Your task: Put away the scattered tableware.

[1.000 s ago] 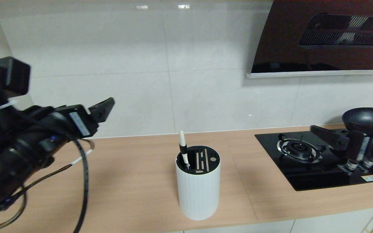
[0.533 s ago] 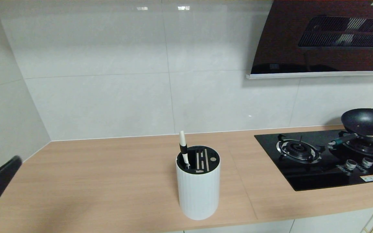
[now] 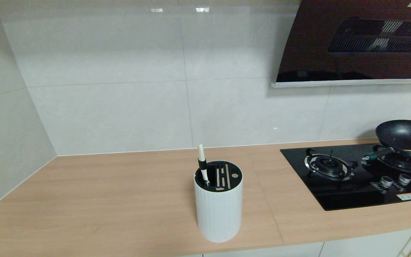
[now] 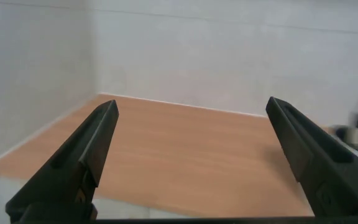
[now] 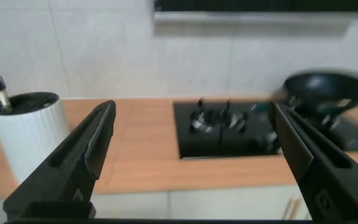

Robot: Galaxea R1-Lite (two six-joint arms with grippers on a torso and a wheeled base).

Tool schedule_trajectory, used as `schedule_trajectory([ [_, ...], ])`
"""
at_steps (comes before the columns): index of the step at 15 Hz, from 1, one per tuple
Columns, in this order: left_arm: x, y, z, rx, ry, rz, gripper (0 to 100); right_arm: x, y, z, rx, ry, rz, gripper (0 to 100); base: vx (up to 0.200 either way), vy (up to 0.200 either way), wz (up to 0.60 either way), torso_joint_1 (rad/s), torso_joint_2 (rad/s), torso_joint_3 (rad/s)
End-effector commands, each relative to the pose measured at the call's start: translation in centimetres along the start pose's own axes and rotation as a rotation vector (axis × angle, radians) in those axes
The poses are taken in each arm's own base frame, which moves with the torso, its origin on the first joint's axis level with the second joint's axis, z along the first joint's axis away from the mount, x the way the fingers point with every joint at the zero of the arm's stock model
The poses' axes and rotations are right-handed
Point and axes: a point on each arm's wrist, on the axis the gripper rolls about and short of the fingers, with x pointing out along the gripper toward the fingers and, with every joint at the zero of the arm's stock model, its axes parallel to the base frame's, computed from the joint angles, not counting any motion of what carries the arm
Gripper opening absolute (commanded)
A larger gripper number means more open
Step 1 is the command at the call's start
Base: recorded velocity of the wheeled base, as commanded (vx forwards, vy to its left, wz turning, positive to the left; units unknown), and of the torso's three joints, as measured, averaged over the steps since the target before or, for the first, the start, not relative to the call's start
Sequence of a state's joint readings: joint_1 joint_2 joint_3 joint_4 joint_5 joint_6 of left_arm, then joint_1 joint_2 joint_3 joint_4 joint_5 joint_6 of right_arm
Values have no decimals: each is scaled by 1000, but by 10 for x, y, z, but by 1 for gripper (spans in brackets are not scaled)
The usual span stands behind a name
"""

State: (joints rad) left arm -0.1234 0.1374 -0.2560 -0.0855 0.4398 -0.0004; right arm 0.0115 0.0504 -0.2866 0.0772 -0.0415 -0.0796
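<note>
White ribbed holder (image 3: 218, 207) stands near the tabletop's (image 3: 120, 192) front edge, with a white-handled utensil (image 3: 201, 154) upright in its slot, so we judge it stored. Left claw (image 4: 191, 106) and right claw (image 5: 192, 107) gape wide, carrying nothing.

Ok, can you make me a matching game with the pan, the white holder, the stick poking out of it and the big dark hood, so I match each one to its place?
Things:
1. pan
2. white holder
3. white-handled utensil
4. range hood

Places:
A. mounted high, above the stove
B. standing in a slot of the holder
C. on the right side of the stove
D. on the wooden counter, near its front edge

Pairs: 1-C, 2-D, 3-B, 4-A
</note>
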Motion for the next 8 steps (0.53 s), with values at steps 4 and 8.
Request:
schedule_trajectory([
  [4,-8,-1,-61,115,14,66,100,4,2,-30,-1,18,-25,100,0,0,0,0,0,0],
  [8,-8,-5,-79,81,156,-126,100,13,6,-66,30,94,-10,100,0,0,0,0,0,0],
])
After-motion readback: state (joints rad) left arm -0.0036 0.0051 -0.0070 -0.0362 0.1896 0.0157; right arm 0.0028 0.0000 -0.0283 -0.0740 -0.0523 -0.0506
